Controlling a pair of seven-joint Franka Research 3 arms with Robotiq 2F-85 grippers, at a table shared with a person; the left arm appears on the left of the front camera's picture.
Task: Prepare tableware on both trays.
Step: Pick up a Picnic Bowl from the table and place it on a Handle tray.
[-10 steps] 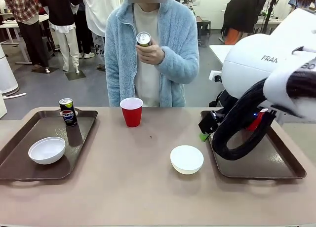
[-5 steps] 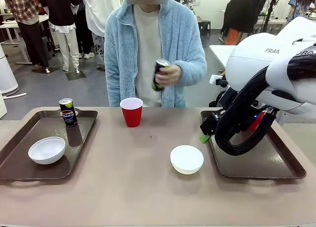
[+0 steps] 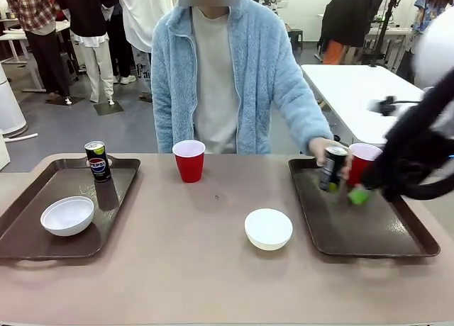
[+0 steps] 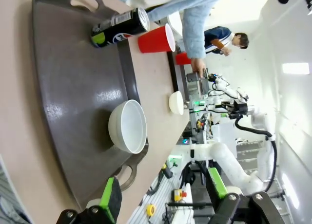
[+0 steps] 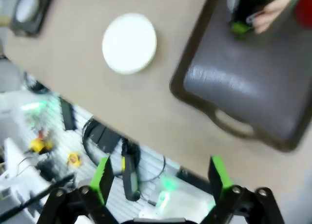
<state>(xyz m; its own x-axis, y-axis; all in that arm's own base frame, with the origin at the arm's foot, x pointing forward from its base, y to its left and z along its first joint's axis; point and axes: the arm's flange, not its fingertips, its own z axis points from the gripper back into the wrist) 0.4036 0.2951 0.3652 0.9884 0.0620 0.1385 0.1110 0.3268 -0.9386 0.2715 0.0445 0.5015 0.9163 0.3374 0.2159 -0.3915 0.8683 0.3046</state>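
The left tray (image 3: 53, 181) holds a Pepsi can (image 3: 98, 161) and a white bowl (image 3: 67, 215). One red cup (image 3: 189, 160) stands on the table between the trays, and a second bowl (image 3: 268, 228) sits nearer me. On the right tray (image 3: 369, 230) a person's hand (image 3: 319, 147) grips a dark can (image 3: 332, 168) beside another red cup (image 3: 363, 163). My right gripper (image 5: 161, 177) is open above that tray's near end. My left gripper (image 4: 163, 192) is open, off the left tray's (image 4: 73, 73) end.
The person in a light blue fleece (image 3: 255, 64) stands at the far side, one arm stretched to the right tray. My right arm's black cable (image 3: 418, 156) hangs over that tray's right part. Bare tabletop (image 3: 177, 269) lies in front of the trays.
The person has lowered the dark can from chest height onto the right tray. My right arm has swung back to the right, uncovering the red cup there.
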